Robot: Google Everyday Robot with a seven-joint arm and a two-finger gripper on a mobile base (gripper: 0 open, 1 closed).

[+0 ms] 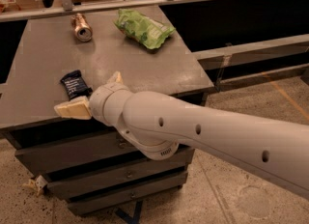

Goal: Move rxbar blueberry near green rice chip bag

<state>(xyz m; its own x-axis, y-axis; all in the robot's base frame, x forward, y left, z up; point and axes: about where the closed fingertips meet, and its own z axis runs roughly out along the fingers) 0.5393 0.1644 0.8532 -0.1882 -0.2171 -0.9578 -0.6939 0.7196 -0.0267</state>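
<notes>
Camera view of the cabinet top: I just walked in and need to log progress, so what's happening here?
The robot arm reaches over the table's near edge. Its gripper is open right beside the rxbar blueberry, which lies flat and is not gripped. The green rice chip bag sits at the far edge, with a copper can lying further along it. The bar is not yet near the bag.
</notes>
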